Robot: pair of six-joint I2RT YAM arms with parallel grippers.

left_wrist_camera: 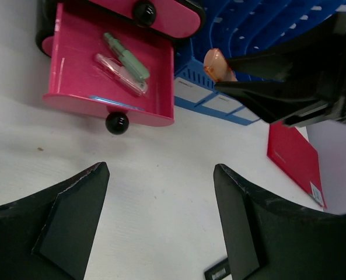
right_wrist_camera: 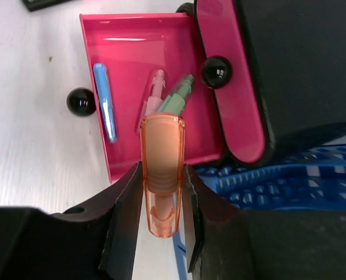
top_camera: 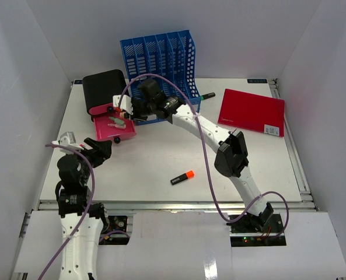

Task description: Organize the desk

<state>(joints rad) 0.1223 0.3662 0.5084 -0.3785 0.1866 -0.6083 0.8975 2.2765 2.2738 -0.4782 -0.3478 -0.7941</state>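
Note:
The white desk [top_camera: 161, 154] holds a black box [top_camera: 102, 87] with a pink drawer [top_camera: 111, 129] pulled open. My right gripper [right_wrist_camera: 161, 168] is shut on an orange translucent pen [right_wrist_camera: 162, 169] and holds it above the drawer's right side. Inside lie a blue pen [right_wrist_camera: 104, 102], a pink pen [right_wrist_camera: 152, 93] and a green pen [right_wrist_camera: 177, 96]. From the top view the right gripper [top_camera: 122, 112] is over the drawer. My left gripper [top_camera: 102, 149] is open and empty above bare desk, in front of the drawer [left_wrist_camera: 111, 70]; its jaws [left_wrist_camera: 161, 169] are wide apart.
A blue file rack [top_camera: 161, 58] stands at the back, right of the box. A red notebook [top_camera: 251, 111] lies back right. An orange-and-black highlighter [top_camera: 182, 177] lies front centre. A dark marker [top_camera: 206, 95] lies beside the rack. White walls enclose the sides.

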